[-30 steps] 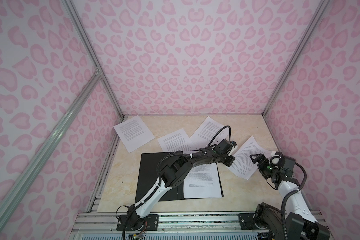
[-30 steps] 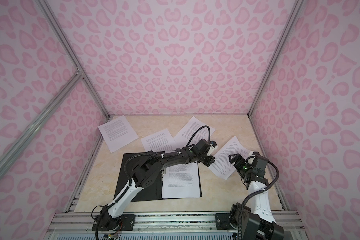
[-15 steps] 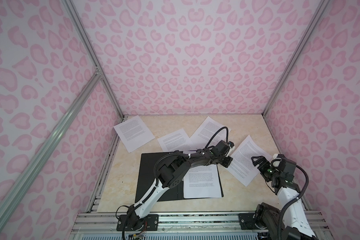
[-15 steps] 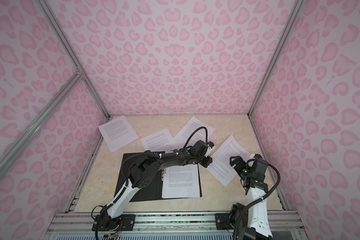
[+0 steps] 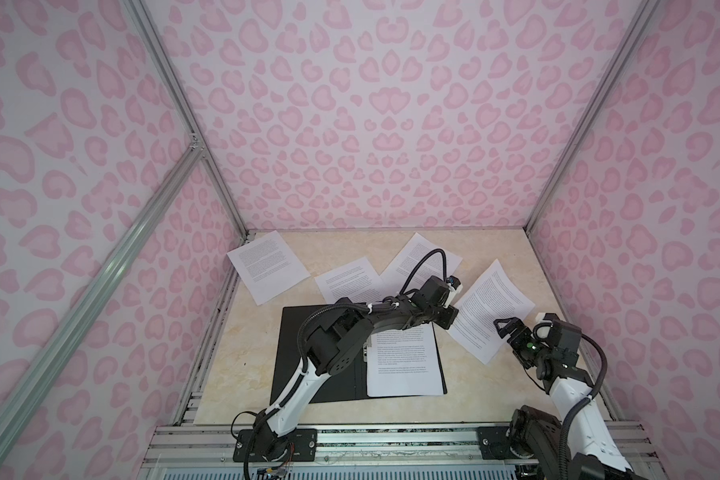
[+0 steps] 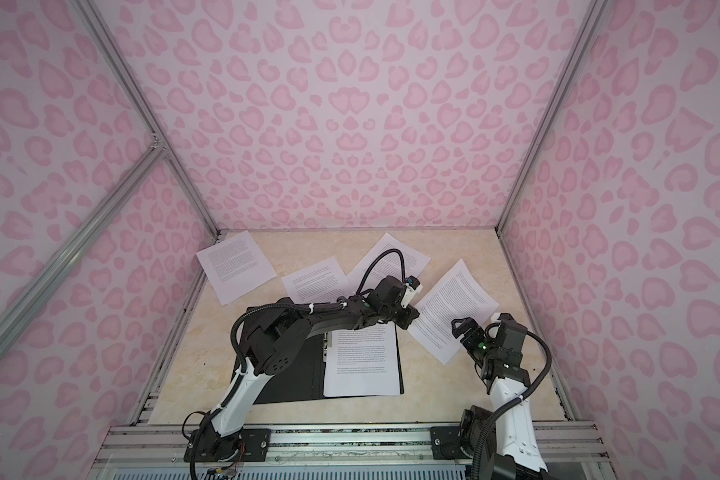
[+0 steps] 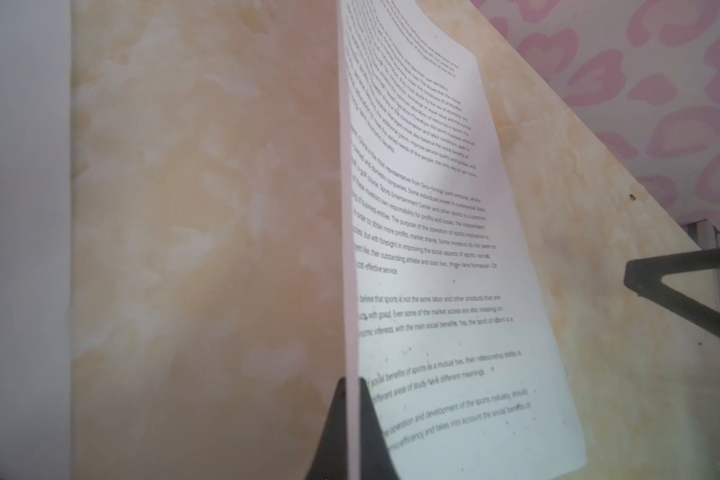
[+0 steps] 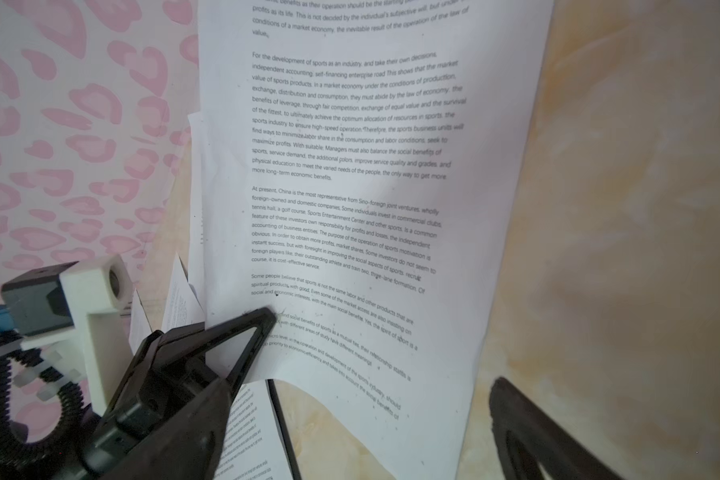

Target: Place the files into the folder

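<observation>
First, corner sheet [image 5: 267, 266]: white paper page of dense black print, flat and loose on the beige marbled counter [image 5: 242, 353] at ten o'clock.
Folder [image 5: 288, 361]: thin black folder lying open and flat at six o'clock, its left half partly covered by the left arm [image 5: 333, 345].
Middle sheet [image 5: 352, 280]: white printed page at twelve o'clock, just beyond the folder, its near end hidden under the arm.
Filed sheet [image 5: 404, 365]: white printed page already lying square on the folder's right half.
Far sheet [image 5: 418, 255]: white printed page at one o'clock, loose, its near corner hidden by the arm.
Left tool [image 7: 352, 399]: black jaws narrowed right down, pinching the nine-o'clock side of the held sheet [image 7: 433, 249]; that side stands raised in the left wrist view.
Held sheet [image 5: 491, 307]: white printed page at three o'clock, its far part apparently resting on the counter. The likely step is bringing this page to the folder. Next it wants a lift clear of the folder's edge, a carry toward eight o'clock, and release only once it sits square over the filed sheet. Thin paper may curl or drag.
Right tool [image 5: 511, 331]: black jaws wide with nothing between them, at four o'clock over the held sheet's five-o'clock edge. Whether it touches the paper I cannot tell.
</observation>
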`<state>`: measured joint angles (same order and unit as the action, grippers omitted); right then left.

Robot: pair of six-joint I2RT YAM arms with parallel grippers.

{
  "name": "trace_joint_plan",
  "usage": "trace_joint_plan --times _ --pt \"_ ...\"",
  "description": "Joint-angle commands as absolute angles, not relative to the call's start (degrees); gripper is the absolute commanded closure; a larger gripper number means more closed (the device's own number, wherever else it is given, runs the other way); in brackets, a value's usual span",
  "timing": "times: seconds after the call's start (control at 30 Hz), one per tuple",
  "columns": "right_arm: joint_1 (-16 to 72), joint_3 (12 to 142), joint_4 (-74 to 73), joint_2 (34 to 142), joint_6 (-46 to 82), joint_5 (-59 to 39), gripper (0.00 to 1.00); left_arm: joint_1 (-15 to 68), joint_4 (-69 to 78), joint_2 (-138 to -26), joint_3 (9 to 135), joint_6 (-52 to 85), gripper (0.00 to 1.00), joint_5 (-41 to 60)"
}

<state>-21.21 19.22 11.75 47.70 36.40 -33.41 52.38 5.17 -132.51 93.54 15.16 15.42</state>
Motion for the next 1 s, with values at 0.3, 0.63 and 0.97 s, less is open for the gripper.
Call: trace_joint_plan --times 0.3,0.63,0.97 --pt "-19.79 18.54 9.58 47.46 36.11 -33.1 0.03 50.92 10.55 -82.9 93.2 11.44 0.96 11.96" --pt "-18.03 18.69 9.6 46.59 36.21 -32.96 0.03 48.0 10.55 -85.18 93.05 12.26 0.96 9.58" --pt "-14.04 18.54 8.52 45.96 36.38 -30.78 0.03 46.06 12.05 -82.81 89.16 13.22 0.96 7.19"
